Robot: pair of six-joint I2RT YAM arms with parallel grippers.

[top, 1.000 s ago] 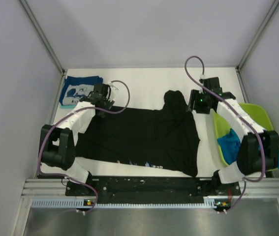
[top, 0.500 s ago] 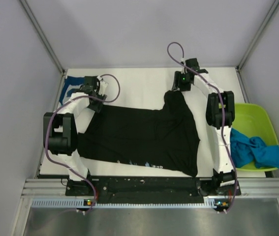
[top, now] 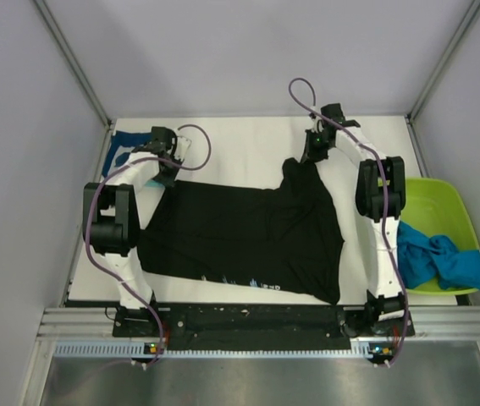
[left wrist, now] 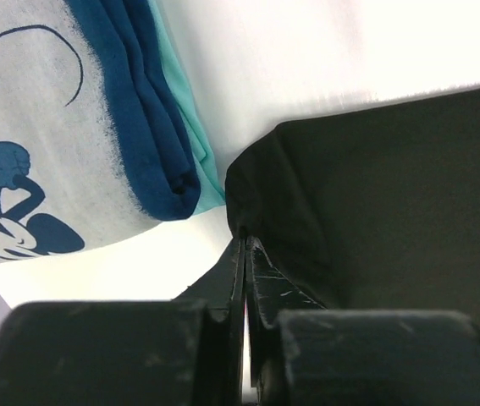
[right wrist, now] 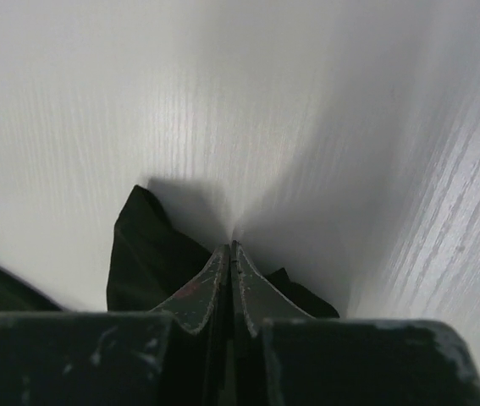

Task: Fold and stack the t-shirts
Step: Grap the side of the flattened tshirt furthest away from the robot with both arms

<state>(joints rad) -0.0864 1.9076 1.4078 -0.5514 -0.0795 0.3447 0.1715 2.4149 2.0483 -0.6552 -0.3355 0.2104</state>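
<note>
A large black t-shirt (top: 240, 233) lies spread over the middle of the table, with pale print near its front hem. My left gripper (top: 165, 175) sits at its far left corner. In the left wrist view that gripper (left wrist: 244, 241) is shut, its tips pinching the edge of the black cloth (left wrist: 375, 186). My right gripper (top: 310, 158) is at the bunched far right part of the shirt. In the right wrist view it (right wrist: 229, 247) is shut, with black cloth (right wrist: 142, 245) on both sides of the tips. A folded navy t-shirt (top: 125, 152) with a white cartoon graphic (left wrist: 53, 127) lies just left of the left gripper.
A lime-green tub (top: 438, 203) stands at the table's right edge with bright blue shirts (top: 434, 258) bunched in it. Grey walls close in the table on the left, back and right. Bare white table (top: 248, 139) lies behind the black shirt.
Both grippers have gone from open to shut at the shirt's far edge. The right arm swung from beside the tub to the far bunched part; the left shifted slightly onto the corner.
</note>
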